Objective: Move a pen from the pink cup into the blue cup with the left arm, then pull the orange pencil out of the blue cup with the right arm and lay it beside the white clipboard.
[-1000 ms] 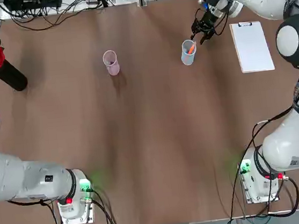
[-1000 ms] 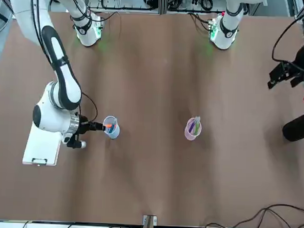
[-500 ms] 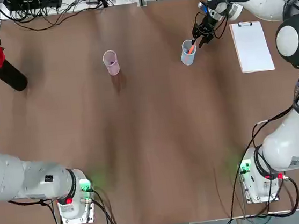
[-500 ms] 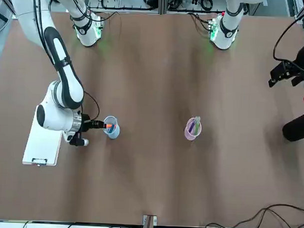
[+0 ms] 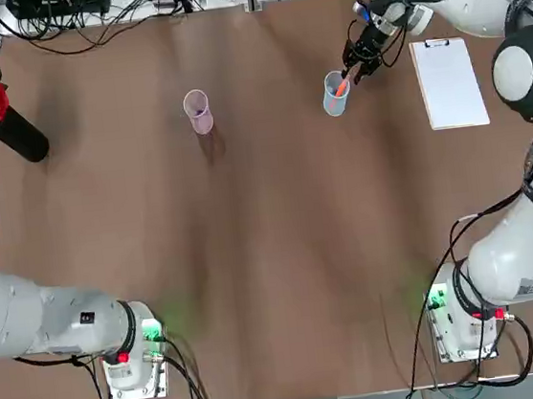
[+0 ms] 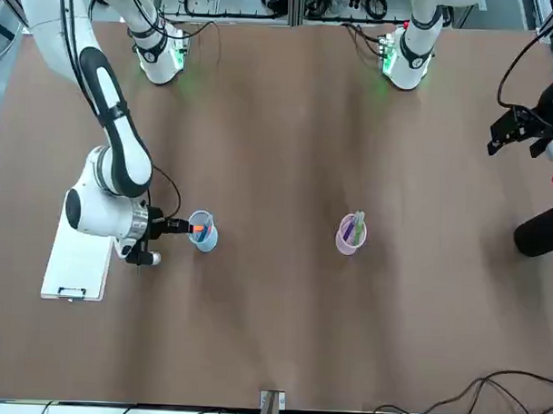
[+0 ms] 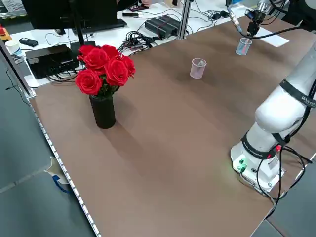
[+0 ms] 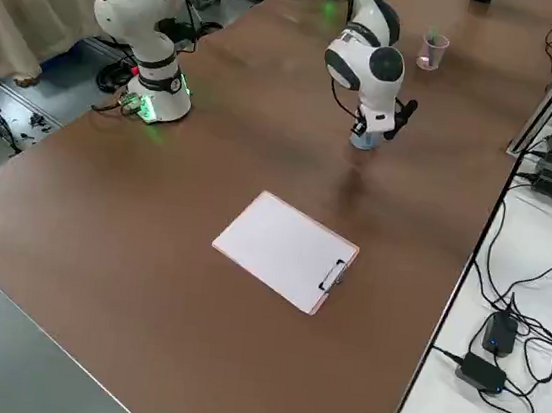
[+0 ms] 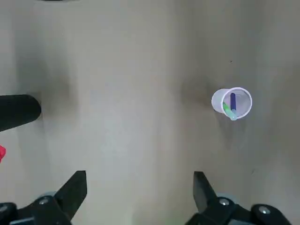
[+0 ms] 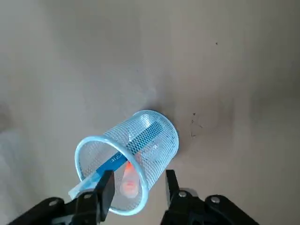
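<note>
Right end effector (image 10: 136, 187): hung just above the blue cup (image 5: 335, 93) in the upper right of the top view; its two fingers stood a narrow gap apart on either side of the orange pencil's top, and whether they already clamped it could not be told.
Orange pencil (image 10: 129, 180): stood leaning inside the blue cup, its tip up at the rim between the right fingers.
Blue cup: an upright mesh cup on the counter (image 5: 273, 256), with a blue pen (image 10: 110, 163) in it beside the pencil.
Pink cup (image 5: 198, 110): stood upper centre in the top view, well to the left of the blue cup; it held a blue pen and a green one (image 9: 228, 110).
White clipboard (image 5: 448, 82): lay flat at the right of the top view, near the blue cup, clip toward the far edge.
Left end effector (image 6: 520, 134): hung at the right edge of the front view, well apart from both cups, its fingers spread wide with nothing between them.
Vase of red roses (image 7: 102, 81): stood at the upper left of the top view, close to the left end effector.
</note>
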### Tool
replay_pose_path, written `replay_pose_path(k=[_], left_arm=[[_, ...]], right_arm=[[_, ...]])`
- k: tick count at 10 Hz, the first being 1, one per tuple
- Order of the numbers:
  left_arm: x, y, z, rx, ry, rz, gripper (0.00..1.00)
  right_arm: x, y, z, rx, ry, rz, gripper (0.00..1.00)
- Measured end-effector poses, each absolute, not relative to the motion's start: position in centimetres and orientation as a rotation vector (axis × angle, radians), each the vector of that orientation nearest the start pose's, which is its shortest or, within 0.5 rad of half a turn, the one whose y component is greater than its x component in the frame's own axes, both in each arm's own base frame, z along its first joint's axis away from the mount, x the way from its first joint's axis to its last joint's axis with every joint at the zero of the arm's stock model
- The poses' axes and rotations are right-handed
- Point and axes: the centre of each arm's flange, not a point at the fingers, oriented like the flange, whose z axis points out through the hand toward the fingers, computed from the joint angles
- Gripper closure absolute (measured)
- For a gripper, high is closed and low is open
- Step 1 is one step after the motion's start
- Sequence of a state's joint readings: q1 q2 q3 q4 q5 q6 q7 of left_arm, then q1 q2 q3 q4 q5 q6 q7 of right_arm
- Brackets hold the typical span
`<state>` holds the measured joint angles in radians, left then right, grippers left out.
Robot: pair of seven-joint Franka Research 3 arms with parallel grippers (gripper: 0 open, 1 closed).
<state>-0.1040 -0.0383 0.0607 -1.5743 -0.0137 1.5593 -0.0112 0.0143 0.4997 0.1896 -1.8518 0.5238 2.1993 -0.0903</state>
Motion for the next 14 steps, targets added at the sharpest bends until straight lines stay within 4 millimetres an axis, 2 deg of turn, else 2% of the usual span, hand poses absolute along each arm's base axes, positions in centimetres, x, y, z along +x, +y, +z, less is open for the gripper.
replay_pose_path(k=[5, 14], left_arm=[[54.12, -2.41, 64.28, -3.158, 0.046, -0.036, 0.00], [54.11, -2.40, 64.26, -3.158, 0.042, -0.034, 0.00]], right_arm=[[61.39, 14.46, 25.11, -2.650, 0.078, 0.238, 0.65], [61.50, 14.71, 25.90, -2.651, 0.070, 0.217, 0.78]])
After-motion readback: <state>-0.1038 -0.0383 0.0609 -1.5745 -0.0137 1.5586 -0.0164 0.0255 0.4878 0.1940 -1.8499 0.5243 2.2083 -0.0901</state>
